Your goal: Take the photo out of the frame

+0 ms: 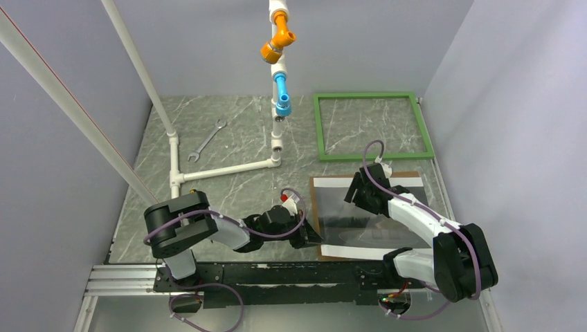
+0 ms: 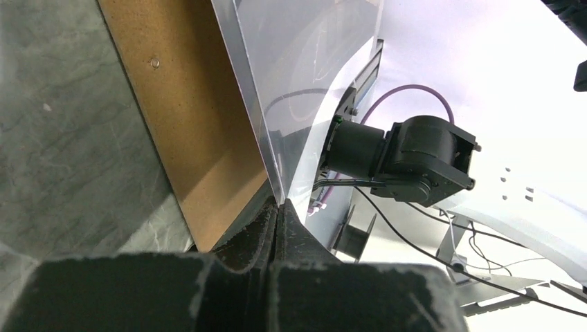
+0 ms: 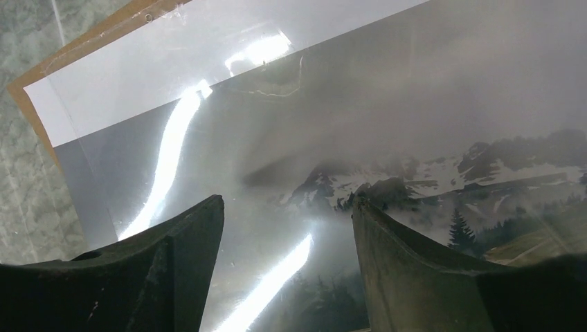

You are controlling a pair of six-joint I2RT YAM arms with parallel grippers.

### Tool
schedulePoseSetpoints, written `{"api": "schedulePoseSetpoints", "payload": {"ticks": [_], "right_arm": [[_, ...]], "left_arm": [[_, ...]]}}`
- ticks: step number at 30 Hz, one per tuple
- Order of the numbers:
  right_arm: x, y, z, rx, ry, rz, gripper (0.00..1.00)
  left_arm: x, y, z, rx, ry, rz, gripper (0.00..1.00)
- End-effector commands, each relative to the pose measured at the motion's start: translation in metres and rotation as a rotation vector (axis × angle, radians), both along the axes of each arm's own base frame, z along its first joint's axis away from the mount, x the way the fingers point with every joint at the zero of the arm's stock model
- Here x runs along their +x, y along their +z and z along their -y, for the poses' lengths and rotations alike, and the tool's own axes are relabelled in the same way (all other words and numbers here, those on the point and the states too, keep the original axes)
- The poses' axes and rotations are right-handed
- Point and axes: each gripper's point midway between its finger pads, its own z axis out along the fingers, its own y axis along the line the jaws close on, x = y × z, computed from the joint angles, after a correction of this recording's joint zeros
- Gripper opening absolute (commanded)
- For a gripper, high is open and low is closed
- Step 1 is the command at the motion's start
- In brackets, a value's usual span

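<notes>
The main separation is judged to be done: the frame (image 1: pixel 367 96) is seen lying empty at the upper right of the top view, with only the table (image 1: pixel 228 138) showing through its opening, and it is well apart from the photo (image 1: pixel 339 221), which is found at the lower right on the brown backing (image 2: pixel 187 124). The photo's left edge is pinched between the pressed-together fingers of the left gripper (image 2: pixel 279 214), and in the left wrist view that edge is seen raised off the backing, while the rest of the sheet appears to lie flat. The right gripper (image 3: pixel 287 204) is held over the upper middle of the photo with its fingers spread and nothing between them; whether they touch the glossy surface cannot be told. What is left is judged to be small: the photo is to be lifted or slid clear of the backing and set down by itself.
</notes>
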Motion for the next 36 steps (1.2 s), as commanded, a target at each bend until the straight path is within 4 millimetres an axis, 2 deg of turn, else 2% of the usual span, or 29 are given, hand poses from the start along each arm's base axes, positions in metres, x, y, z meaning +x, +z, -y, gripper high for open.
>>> {"api": "schedulePoseSetpoints", "payload": {"ticks": [1, 5, 7, 12, 15, 26, 30, 36], "right_arm": [[-0.001, -0.001, 0.003, -0.02, 0.005, -0.011, 0.71], [0.0, 0.004, -0.001, 0.001, 0.027, 0.009, 0.75], [0.001, 0.008, -0.005, 0.018, 0.047, 0.03, 0.81], [0.002, 0.024, -0.012, 0.059, 0.088, 0.093, 0.87], [0.004, 0.032, -0.016, 0.076, 0.105, 0.119, 0.89], [0.004, 0.033, -0.025, 0.092, 0.153, 0.111, 0.9], [0.005, 0.04, -0.039, 0.102, 0.222, 0.144, 0.9], [-0.008, 0.055, -0.076, 0.079, 0.386, 0.205, 0.94]], "left_arm": [[0.003, 0.003, -0.008, 0.03, 0.008, 0.055, 0.0], [0.003, 0.007, -0.012, 0.045, 0.01, 0.076, 0.0], [0.004, 0.01, -0.014, 0.053, 0.011, 0.094, 0.0], [0.005, 0.024, -0.014, 0.073, -0.001, 0.161, 0.0], [0.006, 0.026, -0.016, 0.089, 0.005, 0.176, 0.0], [0.005, 0.028, -0.03, 0.156, 0.013, 0.187, 0.0], [0.007, 0.032, -0.031, 0.204, -0.008, 0.22, 0.0], [0.009, 0.039, -0.027, 0.208, -0.021, 0.247, 0.0]]}}
